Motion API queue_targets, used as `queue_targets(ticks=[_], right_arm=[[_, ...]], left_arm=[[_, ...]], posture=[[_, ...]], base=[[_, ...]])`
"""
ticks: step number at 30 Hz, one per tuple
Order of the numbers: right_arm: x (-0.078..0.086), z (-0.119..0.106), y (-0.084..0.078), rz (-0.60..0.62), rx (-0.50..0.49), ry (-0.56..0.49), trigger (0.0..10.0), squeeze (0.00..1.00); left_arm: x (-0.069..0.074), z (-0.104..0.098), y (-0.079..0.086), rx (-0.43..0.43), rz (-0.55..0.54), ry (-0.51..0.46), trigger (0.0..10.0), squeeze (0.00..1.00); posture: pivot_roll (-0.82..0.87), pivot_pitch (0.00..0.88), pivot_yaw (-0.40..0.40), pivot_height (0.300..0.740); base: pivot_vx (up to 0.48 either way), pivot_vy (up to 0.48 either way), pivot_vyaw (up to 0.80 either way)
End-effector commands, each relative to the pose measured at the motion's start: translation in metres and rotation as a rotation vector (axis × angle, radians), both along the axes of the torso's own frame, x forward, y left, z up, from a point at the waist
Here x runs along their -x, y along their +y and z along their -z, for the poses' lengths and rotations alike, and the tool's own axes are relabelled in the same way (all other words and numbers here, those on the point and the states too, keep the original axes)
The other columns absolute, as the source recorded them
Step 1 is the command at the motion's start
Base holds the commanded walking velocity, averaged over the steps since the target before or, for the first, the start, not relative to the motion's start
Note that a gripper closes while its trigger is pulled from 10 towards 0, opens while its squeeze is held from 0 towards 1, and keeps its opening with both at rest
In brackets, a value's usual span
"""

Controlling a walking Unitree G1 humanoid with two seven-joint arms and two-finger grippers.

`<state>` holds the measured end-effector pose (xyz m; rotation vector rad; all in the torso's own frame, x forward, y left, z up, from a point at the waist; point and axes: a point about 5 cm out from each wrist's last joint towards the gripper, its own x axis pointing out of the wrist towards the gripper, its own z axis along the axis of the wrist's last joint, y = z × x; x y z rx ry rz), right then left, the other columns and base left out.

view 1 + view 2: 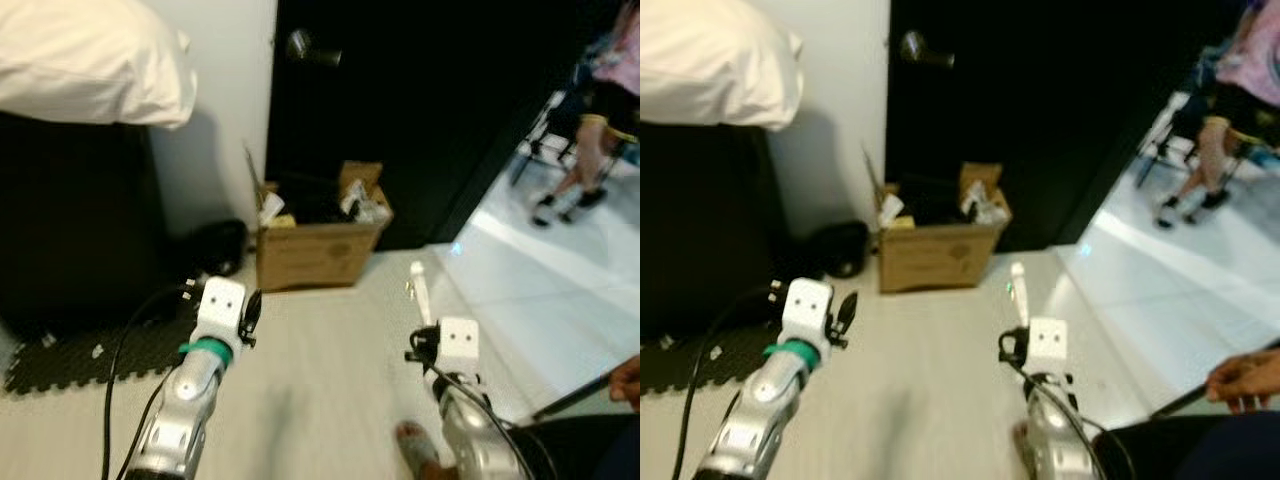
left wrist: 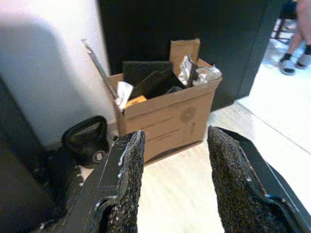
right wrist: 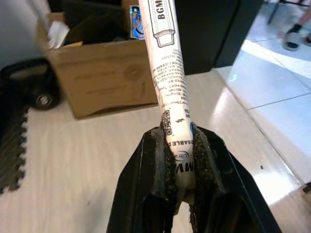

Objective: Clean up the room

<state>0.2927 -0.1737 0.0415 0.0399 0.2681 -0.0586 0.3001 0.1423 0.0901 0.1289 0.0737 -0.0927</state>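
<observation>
An open cardboard box full of dark foam pieces and crumpled wrappers stands on the floor against a black door. My right gripper is shut on a white printed tube, which sticks up and forward from it toward the box; the tube shows as a pale stick above my right wrist. My left gripper is open and empty, held above the floor and pointing at the box. Both arms are raised in front of me, a short way back from the box.
A black kettlebell sits left of the box by the white wall. Black foam mats lie at the left under a dark bed with a white pillow. A person's legs stand on the tiled floor at right; a hand shows at the right edge.
</observation>
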Motion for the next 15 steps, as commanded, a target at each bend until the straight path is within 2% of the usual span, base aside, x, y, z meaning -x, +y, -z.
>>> queue_targets(ticks=[1,15], right_arm=[[0.0043,0.0076,0.0016,-0.003,-0.007,0.039,10.0,0.0],[0.0055,0.0084,0.0012,-0.002,0.0,0.046,10.0,0.0]], left_arm=[[0.003,0.0053,0.001,0.005,-0.008,0.021,10.0,0.0],[0.0045,0.0069,-0.0006,0.011,-0.007,0.028,10.0,0.0]], posture=[[0.12,0.0,-0.044,0.74],[0.11,0.0,-0.044,0.74]], base=[[0.274,0.0,0.0],[0.27,0.0,0.0]])
